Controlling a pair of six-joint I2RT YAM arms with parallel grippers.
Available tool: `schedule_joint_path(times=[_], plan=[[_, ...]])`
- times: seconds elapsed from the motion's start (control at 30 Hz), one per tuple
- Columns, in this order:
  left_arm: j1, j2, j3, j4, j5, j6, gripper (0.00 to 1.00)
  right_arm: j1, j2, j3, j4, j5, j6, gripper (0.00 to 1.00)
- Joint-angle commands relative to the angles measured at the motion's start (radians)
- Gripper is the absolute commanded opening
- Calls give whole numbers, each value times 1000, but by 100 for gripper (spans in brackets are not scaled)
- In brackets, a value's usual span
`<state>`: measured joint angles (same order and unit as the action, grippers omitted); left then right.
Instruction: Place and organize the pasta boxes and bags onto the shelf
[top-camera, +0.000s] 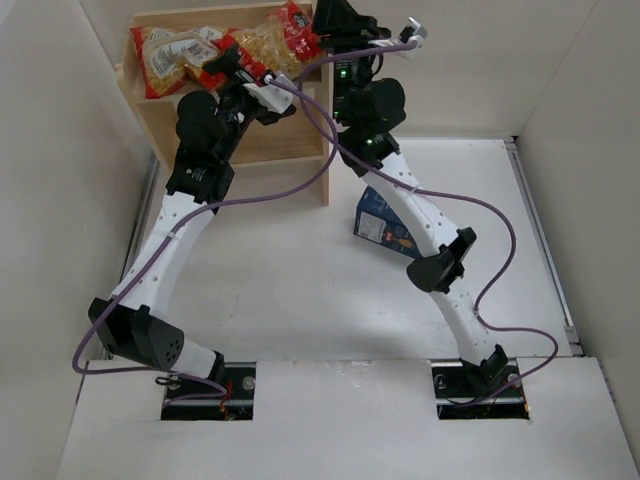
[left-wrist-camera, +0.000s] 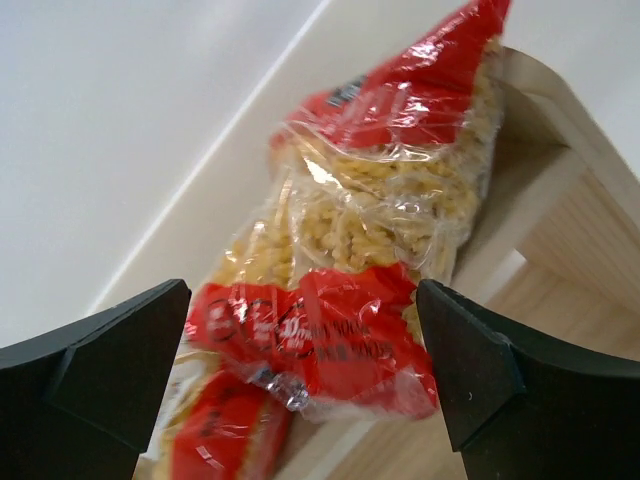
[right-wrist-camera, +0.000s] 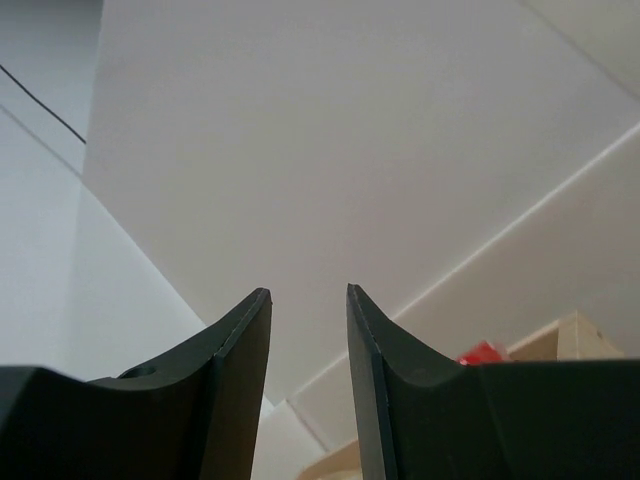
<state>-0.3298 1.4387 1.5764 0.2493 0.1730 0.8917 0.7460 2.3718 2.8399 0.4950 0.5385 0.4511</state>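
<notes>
Both bags rest up on the shelf (top-camera: 275, 140); the dark blue box (top-camera: 378, 222) is not yet shelved.

The left pincer (left-wrist-camera: 302, 300), spread wide and gripping nothing, faces the right-hand bag (top-camera: 283, 38), which lies just ahead between its fingers, likely for straightening. The other bag (top-camera: 165, 58) lies at the shelf's left end. The right pincer (right-wrist-camera: 308, 292), narrowly open and empty, points above the shelf. The box lies on the table (top-camera: 290, 280) before the shelf.

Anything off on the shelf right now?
Right-hand bag sits askew on top of the shelf, one red end riding up over the side plank. Blue box is on the table, not shelved.
</notes>
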Motion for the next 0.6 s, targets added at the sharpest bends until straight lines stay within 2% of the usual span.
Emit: schedule_joint_path(times=[0.0, 0.17, 0.37, 0.47, 0.57], plan=[[15, 6, 60, 143, -55, 29, 100, 3, -123, 39, 63, -29, -129, 42], [36, 66, 125, 180, -92, 44, 100, 28, -154, 33, 71, -57, -241, 43], [84, 209, 299, 150, -161, 58, 100, 45, -189, -2, 70, -43, -322, 44], [96, 221, 309, 134, -156, 53, 100, 51, -284, -158, 80, -34, -357, 47], [90, 181, 246, 131, -141, 52, 100, 48, -481, -505, 155, -31, -315, 53]])
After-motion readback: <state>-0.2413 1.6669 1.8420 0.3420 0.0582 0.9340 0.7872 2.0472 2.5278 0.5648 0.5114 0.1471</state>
